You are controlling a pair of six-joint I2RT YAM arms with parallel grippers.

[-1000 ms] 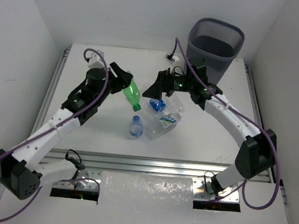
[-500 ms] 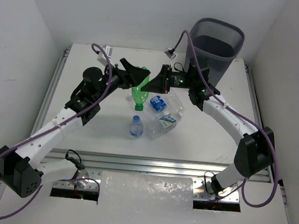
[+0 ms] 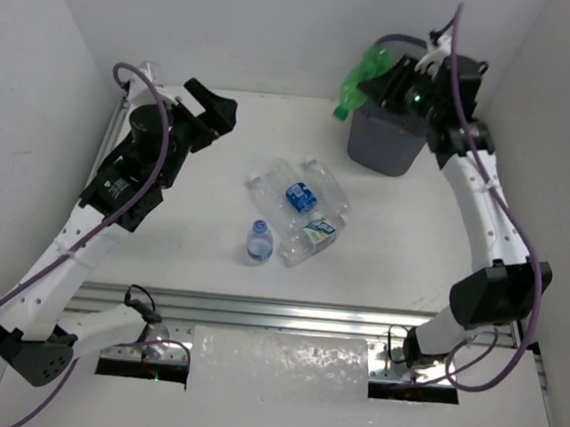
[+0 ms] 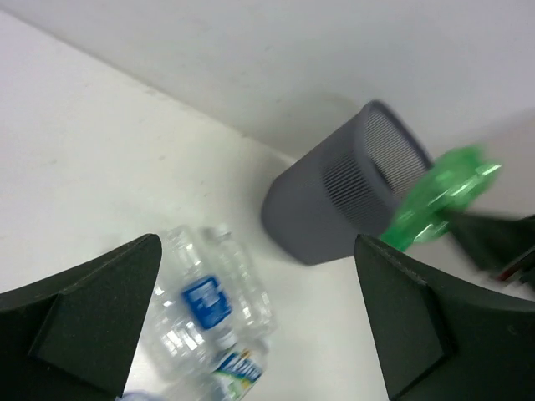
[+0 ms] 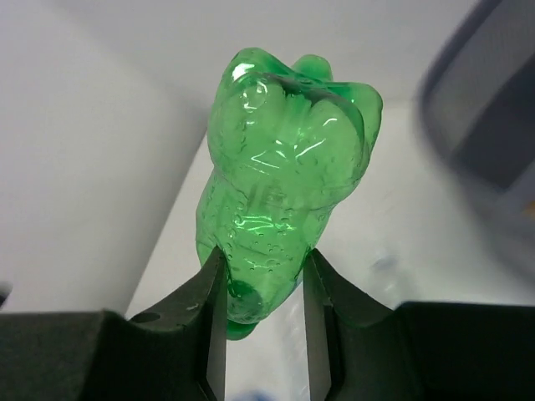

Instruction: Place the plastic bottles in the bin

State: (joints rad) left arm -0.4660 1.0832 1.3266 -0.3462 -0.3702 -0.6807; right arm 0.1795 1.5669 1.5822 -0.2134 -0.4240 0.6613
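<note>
My right gripper (image 3: 384, 82) is shut on the neck end of a green plastic bottle (image 3: 362, 78), held in the air at the left rim of the dark grey mesh bin (image 3: 381, 147). In the right wrist view the green bottle (image 5: 284, 175) sticks up from between the gripper (image 5: 263, 280) jaws, with the bin (image 5: 493, 125) blurred at the right. My left gripper (image 3: 214, 109) stands open and empty over the table's back left. Its wrist view shows the bin (image 4: 334, 200), the green bottle (image 4: 439, 196) and clear bottles (image 4: 209, 305) between the gripper (image 4: 255, 276) jaws, far below.
Several clear bottles lie clustered mid-table: one with a blue label (image 3: 300, 195), one with a green-white label (image 3: 315, 232), and a small one with a blue cap (image 3: 258, 241). White walls close in the table on three sides.
The green bottle passed from my left gripper to my right. The right arm swung it up and back to the bin's rim. The left gripper opened and pulled back to the left.
</note>
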